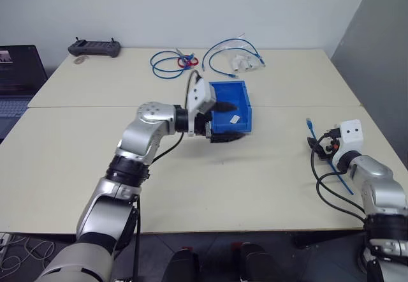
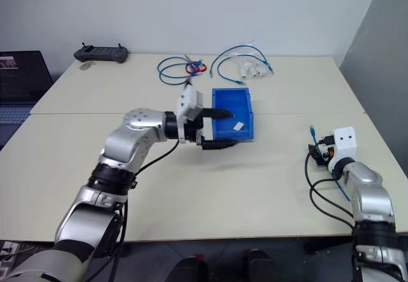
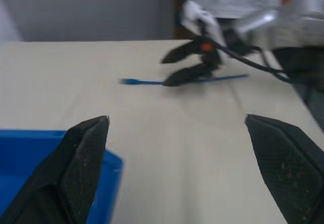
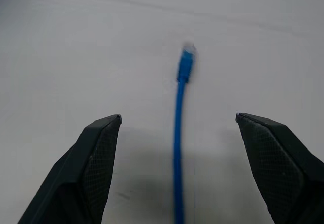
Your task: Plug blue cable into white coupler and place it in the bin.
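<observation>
The blue cable (image 4: 178, 133) lay straight on the worktop (image 1: 268, 173), well to the right of the bin (image 1: 231, 106), its clear plug end pointing away from the robot. The right pincer (image 4: 177, 127) hovered low over it with both fingers spread wide, one on each side of the cord and not yet touching it. The left pincer (image 1: 222, 124) hung at the bin's front edge, also spread and empty, aimed across toward the cable. The white coupler could not be made out for certain; small white pieces lay among the looped cables (image 1: 167, 64) behind the bin. The step in hand looked to be the pickup of the cable. To do it well, the right pincer should probably settle squarely over the cord a little behind the plug, closing across it so the plug stays free and pointed for insertion.
</observation>
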`<state>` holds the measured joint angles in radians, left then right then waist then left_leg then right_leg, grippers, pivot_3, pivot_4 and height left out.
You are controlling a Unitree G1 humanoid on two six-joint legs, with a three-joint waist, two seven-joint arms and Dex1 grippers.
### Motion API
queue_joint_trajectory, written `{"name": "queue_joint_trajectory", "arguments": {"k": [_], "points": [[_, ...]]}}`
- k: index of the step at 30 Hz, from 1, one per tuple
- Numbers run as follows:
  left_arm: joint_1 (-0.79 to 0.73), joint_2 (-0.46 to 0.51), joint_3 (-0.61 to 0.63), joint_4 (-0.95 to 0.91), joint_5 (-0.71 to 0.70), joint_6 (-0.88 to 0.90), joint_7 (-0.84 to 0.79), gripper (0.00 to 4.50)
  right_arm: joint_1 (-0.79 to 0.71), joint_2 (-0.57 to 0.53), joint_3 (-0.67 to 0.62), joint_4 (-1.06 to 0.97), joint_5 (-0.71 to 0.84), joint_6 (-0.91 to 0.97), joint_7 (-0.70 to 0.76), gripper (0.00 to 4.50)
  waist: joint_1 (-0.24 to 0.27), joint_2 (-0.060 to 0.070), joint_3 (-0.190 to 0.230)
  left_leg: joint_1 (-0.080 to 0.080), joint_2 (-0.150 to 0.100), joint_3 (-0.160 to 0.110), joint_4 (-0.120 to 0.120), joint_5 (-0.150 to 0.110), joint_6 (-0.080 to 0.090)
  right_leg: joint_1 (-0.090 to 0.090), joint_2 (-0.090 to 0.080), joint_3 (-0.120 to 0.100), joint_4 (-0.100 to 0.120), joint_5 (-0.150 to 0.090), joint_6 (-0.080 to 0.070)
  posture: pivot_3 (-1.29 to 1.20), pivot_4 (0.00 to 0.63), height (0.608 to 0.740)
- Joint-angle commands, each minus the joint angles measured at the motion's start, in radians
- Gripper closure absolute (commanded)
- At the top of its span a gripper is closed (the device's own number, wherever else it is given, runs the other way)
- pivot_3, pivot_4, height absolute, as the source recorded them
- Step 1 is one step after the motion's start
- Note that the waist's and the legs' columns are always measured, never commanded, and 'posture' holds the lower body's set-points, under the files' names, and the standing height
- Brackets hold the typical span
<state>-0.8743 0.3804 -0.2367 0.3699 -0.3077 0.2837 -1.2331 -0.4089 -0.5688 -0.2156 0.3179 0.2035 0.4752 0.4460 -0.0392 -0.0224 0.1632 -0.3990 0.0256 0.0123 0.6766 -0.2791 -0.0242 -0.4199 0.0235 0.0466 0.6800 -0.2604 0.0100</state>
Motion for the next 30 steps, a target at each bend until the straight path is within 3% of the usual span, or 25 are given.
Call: {"name": "queue_joint_trajectory", "arguments": {"k": [1, 5, 9, 21, 27, 30], "points": [[-0.067, -0.04, -0.011, 0.073, 0.032, -0.096, -0.042, 0.0, -0.086, -0.011, -0.007, 0.117, 0.038, 0.076, 0.059, 0.64, 0.0, 0.0, 0.0, 0.0, 0.0, 0.0, 0.0, 0.0, 0.0, 0.0, 0.001, 0.0, 0.0, 0.0, 0.0, 0.0, 0.15, 0.74], [-0.076, -0.062, -0.003, 0.093, 0.038, -0.106, -0.06, 0.0, -0.118, -0.003, 0.0, 0.171, 0.051, 0.107, 0.097, 0.64, -0.002, 0.0, 0.0, 0.0, 0.001, -0.001, 0.0, 0.0, 0.0, 0.0, 0.004, 0.001, 0.001, 0.0, 0.0, 0.0, 0.15, 0.74], [-0.064, -0.057, 0.0, 0.083, 0.046, -0.112, -0.073, 0.0, -0.094, 0.002, 0.048, 0.165, 0.024, 0.069, 0.144, 1.35, -0.005, 0.0, 0.0, 0.001, 0.002, -0.002, 0.001, 0.0, 0.0, 0.0, 0.004, 0.001, 0.001, 0.0, 0.0, 0.0, 0.15, 0.74], [-0.04, -0.036, 0.008, 0.046, 0.059, -0.097, -0.057, 0.0, -0.074, 0.029, 0.096, 0.166, -0.016, 0.015, 0.159, 4.32, -0.013, 0.0, 0.0, 0.002, 0.003, -0.002, 0.001, 0.0, 0.0, 0.001, 0.004, 0.001, 0.002, 0.0, 0.0, 0.0, 0.15, 0.74], [0.005, 0.026, 0.052, -0.048, 0.029, -0.04, -0.041, 0.0, -0.077, -0.001, 0.1, 0.122, -0.044, -0.034, 0.167, 4.44, -0.016, 0.0, 0.0, 0.002, 0.003, -0.002, 0.001, 0.0, 0.0, 0.002, 0.004, 0.001, 0.002, 0.0, 0.0, 0.0, 0.15, 0.74], [0.083, 0.13, 0.125, -0.189, -0.031, 0.066, -0.035, 0.0, -0.017, -0.095, 0.173, -0.046, -0.063, -0.104, 0.317, 4.44, -0.019, 0.001, 0.0, 0.001, 0.004, -0.003, 0.001, 0.0, 0.0, 0.0, 0.005, 0.001, 0.002, 0.0, 0.0, 0.0, 0.15, 0.74]]}}
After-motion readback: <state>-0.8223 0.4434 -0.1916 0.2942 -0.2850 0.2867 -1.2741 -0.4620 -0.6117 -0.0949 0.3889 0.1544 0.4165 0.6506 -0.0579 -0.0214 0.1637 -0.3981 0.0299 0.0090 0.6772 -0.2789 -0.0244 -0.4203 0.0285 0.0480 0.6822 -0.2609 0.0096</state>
